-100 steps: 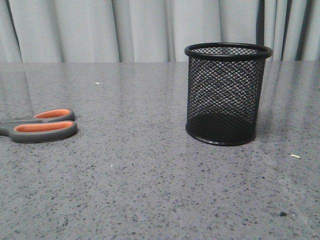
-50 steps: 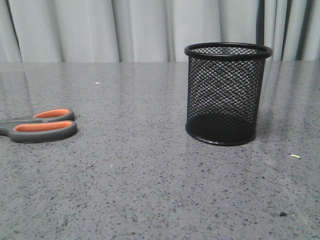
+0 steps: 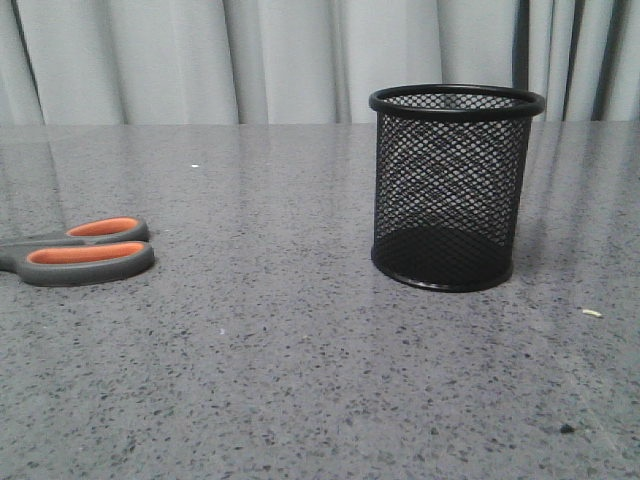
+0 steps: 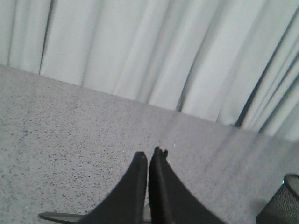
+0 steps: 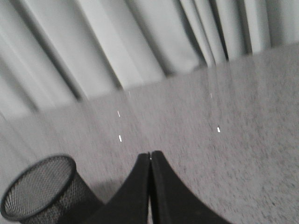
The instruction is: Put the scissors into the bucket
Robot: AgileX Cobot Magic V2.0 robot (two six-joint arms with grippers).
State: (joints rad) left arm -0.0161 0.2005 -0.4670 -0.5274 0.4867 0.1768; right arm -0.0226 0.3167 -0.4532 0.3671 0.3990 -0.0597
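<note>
The scissors lie flat at the table's left edge in the front view, grey loop handles lined in orange pointing right, blades cut off by the frame. A thin dark strip of the scissors shows under my left gripper, which is shut with nothing between its fingers. The bucket, a black wire-mesh cup, stands upright and empty right of centre. It also shows at an edge of the left wrist view as the bucket. My right gripper is shut and empty, with the bucket beside it. Neither gripper appears in the front view.
Grey speckled tabletop stretches between the scissors and the bucket. A pale curtain hangs behind the table's far edge. A small light scrap and a dark speck lie at the front right.
</note>
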